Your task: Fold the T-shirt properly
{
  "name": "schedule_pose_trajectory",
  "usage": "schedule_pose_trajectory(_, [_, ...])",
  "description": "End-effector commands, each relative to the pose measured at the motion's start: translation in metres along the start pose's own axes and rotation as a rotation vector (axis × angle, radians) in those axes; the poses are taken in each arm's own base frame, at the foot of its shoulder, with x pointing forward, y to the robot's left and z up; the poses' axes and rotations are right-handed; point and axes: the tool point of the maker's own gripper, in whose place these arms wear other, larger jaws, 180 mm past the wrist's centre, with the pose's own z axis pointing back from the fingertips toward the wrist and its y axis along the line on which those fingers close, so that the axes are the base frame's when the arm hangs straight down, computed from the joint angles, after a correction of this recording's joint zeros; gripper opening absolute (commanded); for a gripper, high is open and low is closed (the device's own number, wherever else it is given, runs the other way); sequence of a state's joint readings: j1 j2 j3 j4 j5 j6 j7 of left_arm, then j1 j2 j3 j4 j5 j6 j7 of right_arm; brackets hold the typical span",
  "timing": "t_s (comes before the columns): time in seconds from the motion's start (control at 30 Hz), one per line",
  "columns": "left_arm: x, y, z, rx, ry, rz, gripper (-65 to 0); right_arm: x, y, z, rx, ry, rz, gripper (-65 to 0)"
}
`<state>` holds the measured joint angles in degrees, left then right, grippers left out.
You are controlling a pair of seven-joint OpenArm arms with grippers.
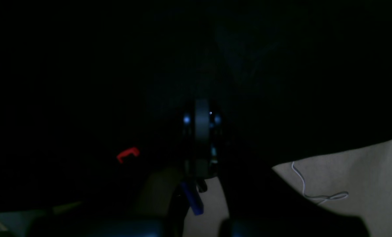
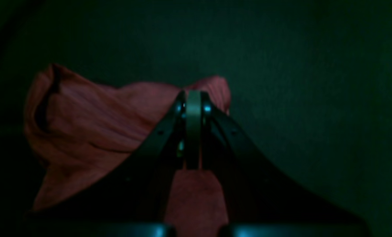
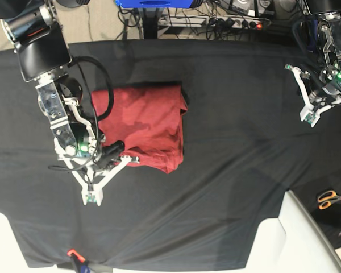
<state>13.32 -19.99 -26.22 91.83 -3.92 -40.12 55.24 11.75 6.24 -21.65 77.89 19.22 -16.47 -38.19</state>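
The left wrist view is almost wholly dark, so the black cloth [image 1: 281, 65] shows no detail there. In the right wrist view the T-shirt [image 2: 94, 125] is dim and blurred, its lower part hidden behind the right gripper [image 2: 193, 98]. At the base view's right edge, the scissors [image 3: 332, 199] are partly cut off.

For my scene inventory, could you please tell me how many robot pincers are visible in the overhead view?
2. The right pincer is beside the folded T-shirt, at its near corner. The left pincer is far off over the black cloth. None seems hidden.
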Motion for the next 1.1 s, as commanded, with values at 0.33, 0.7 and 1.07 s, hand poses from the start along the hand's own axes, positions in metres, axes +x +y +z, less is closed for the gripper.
schedule_pose_trajectory(0.33, [0.009,0.011,0.005,0.03,-0.025,-0.009,-65.0,0.011,0.016,-0.017,0.008,-0.029,-0.015,-64.4])
schedule_pose_trajectory(0.7, [0.01,0.011,0.006,0.03,-0.027,-0.009,-65.0,0.01,0.025,-0.023,0.018,-0.029,-0.025,-58.8])
schedule_pose_trajectory(1.07, [0.009,0.01,0.008,0.03,-0.032,-0.016,-65.0,0.051,0.015,0.012,0.033,-0.198,-0.049,-43.2])
